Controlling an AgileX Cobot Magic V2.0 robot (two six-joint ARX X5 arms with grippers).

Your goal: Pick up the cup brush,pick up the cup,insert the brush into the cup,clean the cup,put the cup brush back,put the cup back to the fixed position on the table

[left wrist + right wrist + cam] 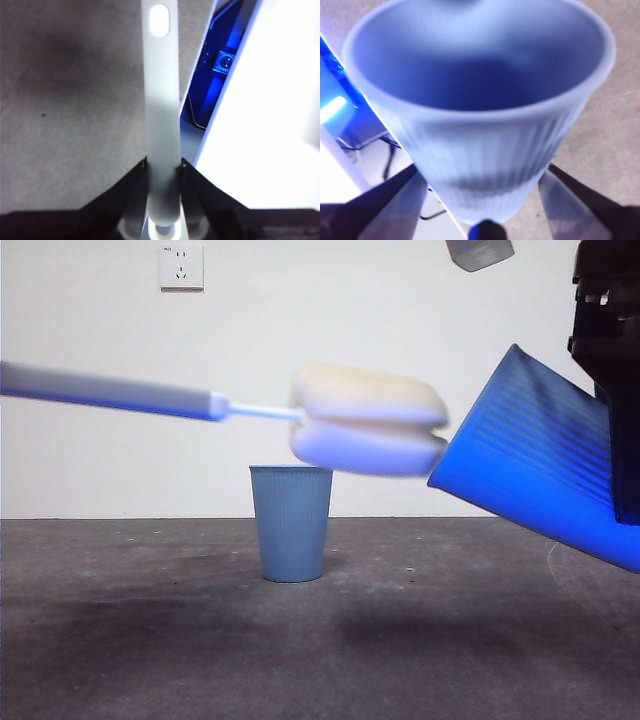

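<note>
Above table, cup brush sponge at tilted cup mouth

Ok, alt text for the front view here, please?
A cream-yellow sponge-headed cup brush on a long grey handle points at the mouth of a tilted ribbed blue plastic cup held in the air by the right pincer. A second identical blue cup stands upright on the dark grey table.

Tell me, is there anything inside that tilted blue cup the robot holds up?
Nothing shows inside the cup: the right wrist view looks into its mouth and finds bare blue wall down to a dim bottom. The cup brush has its sponge just outside the rim, not yet in.
</note>
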